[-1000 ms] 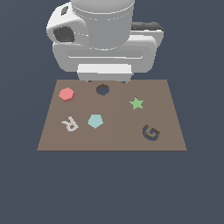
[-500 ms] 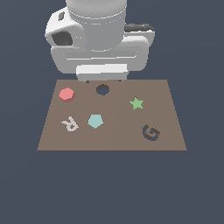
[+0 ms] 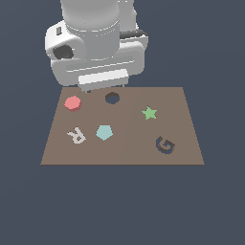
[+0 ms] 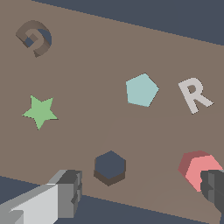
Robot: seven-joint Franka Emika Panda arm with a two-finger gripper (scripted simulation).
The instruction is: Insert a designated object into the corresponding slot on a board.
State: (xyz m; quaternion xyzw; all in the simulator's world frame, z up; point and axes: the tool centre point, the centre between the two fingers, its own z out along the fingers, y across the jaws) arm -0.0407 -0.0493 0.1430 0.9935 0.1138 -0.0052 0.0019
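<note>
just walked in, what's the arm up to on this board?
A simulated Panda arm hangs over the far edge of the brown board. Its gripper is open and holds nothing. The red block lies on the board beside one finger, not gripped. The dark slot is empty. The teal pentagon, green star and letter R sit flush in the board.

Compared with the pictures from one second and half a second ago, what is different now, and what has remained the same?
Only the arm moved: its body shifted toward the exterior view's left. The gripper is open and holds nothing. The red block lies in the same place on the board, beside the empty slot. The teal pentagon, green star, letter R and G cutout are unchanged.
</note>
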